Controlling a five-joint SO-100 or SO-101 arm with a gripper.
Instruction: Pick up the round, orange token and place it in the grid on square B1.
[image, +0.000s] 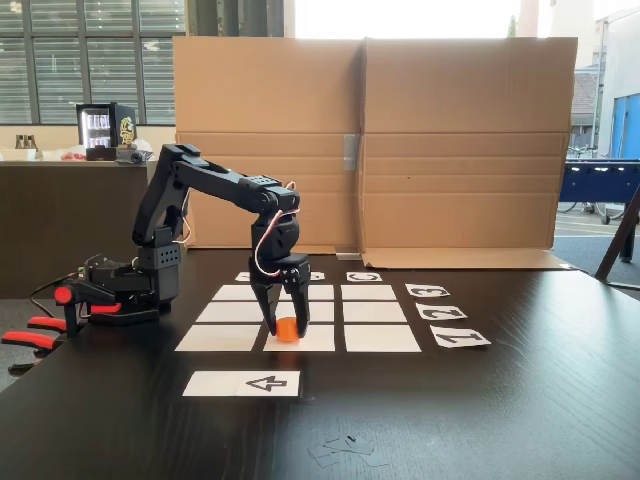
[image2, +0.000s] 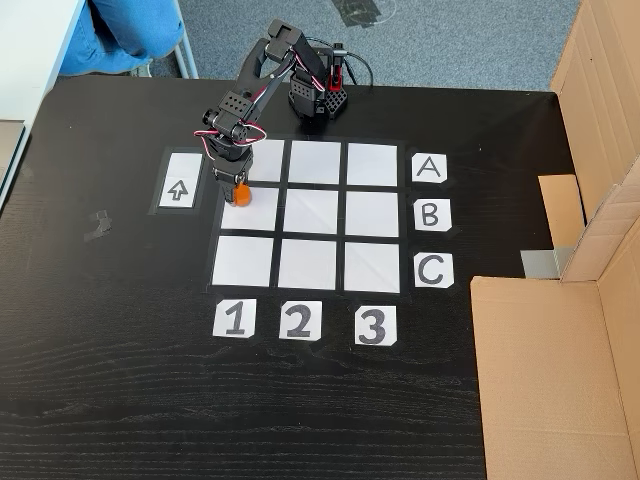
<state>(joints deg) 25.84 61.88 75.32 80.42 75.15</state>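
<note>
small orange token (image2: 240, 195) upright on white square b1 (image2: 256, 210), middle row, first column of the grid (image2: 309, 264)

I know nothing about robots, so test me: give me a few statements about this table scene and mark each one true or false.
1. The orange token sits on the white square in row B, column 1 of the grid. True.
2. The gripper, meaning the arm's jaws, hangs over the card printed C. False: it is down at the token, with a jaw on either side in a fixed view.
3. The grid has nine white squares. True.
4. The strip with the arrow lies between the grid and the number cards. False: it lies off the grid beside column 1.
</note>
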